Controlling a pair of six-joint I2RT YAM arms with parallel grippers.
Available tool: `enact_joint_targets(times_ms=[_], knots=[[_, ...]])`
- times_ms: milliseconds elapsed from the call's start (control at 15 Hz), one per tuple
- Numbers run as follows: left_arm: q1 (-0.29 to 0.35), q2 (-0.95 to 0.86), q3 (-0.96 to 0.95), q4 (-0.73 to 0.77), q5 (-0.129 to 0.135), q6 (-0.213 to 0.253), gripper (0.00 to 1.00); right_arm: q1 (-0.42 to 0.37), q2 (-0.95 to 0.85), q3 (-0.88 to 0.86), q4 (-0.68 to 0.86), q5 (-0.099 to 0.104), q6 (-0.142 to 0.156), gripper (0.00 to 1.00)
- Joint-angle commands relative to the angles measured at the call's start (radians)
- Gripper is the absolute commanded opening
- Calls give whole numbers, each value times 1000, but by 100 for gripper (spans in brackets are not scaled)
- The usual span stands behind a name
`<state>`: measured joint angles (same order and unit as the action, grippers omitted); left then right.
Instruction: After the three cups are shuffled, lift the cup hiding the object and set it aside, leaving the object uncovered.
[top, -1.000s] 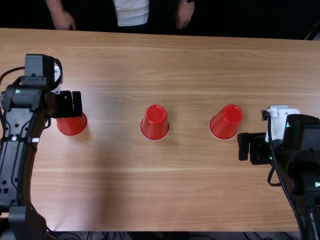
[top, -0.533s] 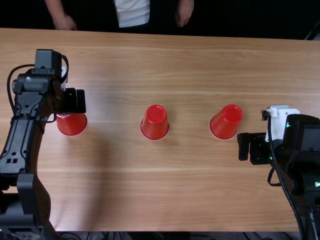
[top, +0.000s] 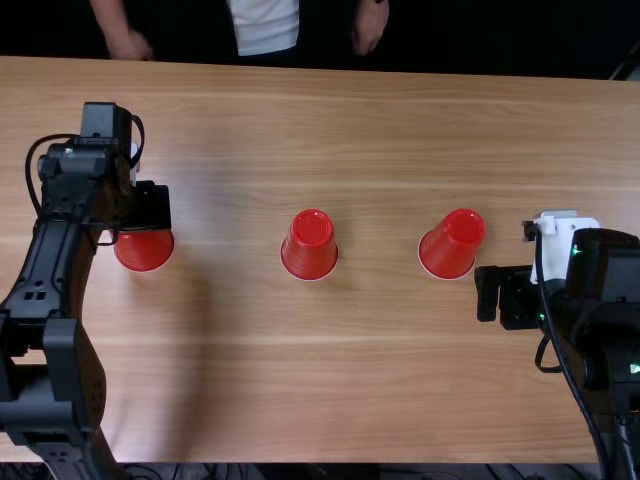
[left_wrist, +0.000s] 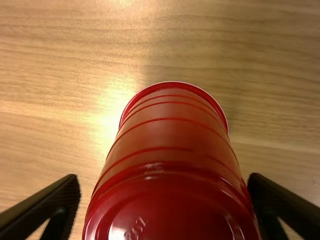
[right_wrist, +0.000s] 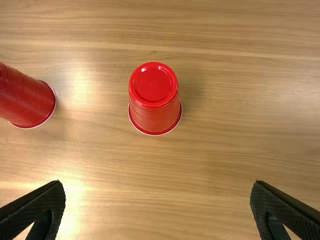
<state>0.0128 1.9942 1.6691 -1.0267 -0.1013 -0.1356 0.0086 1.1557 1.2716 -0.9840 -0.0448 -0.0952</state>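
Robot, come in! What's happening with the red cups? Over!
Left gripper open, straddling left cup; cup upside down on table. Right gripper open, clear of right cup. Middle cup apart, not in the way. Over.

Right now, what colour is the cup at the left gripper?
Red; the cup shows best in the left wrist view.

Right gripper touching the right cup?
Apart. The top view shows a strip of bare table between the right gripper and the right cup.
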Motion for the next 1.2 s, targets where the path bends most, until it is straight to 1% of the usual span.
enact_joint_targets(times_ms=[0, 67, 133, 200, 267, 467, 600, 667, 800, 1000, 1067, 1133], knots=[[-4, 15, 37, 0, -9, -6, 40, 7, 7, 20, -6, -9, 3, 100], [-4, 15, 37, 0, -9, -6, 36, 7, 18, 20, -13, -9, 3, 100], [-4, 15, 35, 0, -9, -2, 28, 7, 27, 20, -13, -9, 3, 100], [-4, 15, 34, 0, -9, -2, 11, 7, 27, 18, -13, -7, 3, 100], [-4, 11, 32, 0, -5, -8, 0, 7, 29, 20, -11, -9, 3, 100], [4, -12, 29, -4, -2, -12, 0, 7, 29, 18, -11, -9, 1, 100], [9, -110, 26, -4, 0, -13, 0, 8, 38, 14, -15, -9, 1, 100], [13, -143, 20, -6, -2, -23, 0, 8, 44, 12, -17, -9, 3, 100], [42, -224, 14, -8, -7, -60, 0, 10, 62, 14, -52, -9, 3, 100], [88, -339, -6, -10, -7, -60, 0, 10, 91, 15, -88, -9, 5, 100], [115, -373, -12, -10, -9, -58, 0, 10, 91, 15, -88, -9, 3, 100], [159, -400, -19, -13, -9, -58, 0, 10, 93, 15, -87, -9, 3, 100]])
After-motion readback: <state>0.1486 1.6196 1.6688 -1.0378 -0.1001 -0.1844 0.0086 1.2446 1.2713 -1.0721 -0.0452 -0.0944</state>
